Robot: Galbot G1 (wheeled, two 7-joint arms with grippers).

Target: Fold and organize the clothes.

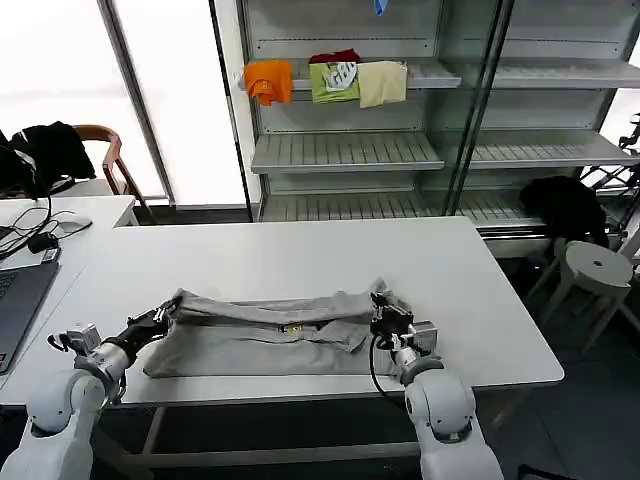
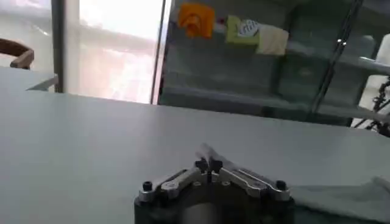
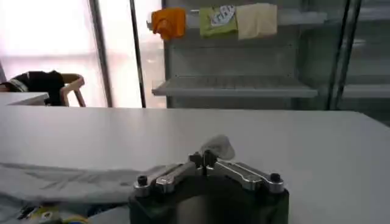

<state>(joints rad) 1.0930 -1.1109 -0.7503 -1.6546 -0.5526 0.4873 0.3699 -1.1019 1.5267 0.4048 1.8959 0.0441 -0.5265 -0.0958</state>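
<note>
While the light grey short-sleeved cotton shirt (image 1: 265, 335) lies part-folded near the front edge of the white table (image 1: 300, 260), opposite corners are pinched by the left gripper (image 1: 160, 317) and right gripper (image 1: 380, 312). Fabric is judged light, limp, prone to sagging; edge holds are advised.

Bright daylight glares through the overexposed windows (image 1: 60, 80); wrist views soft.

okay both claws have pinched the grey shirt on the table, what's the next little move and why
Probably bring both corners down toward the front edge of the table together and let go. The left claw and right claw are each shut on an end of the grey shirt, whose far edge is lifted into a ridge, so a level, matched sweep should lay the fold flat.
</note>
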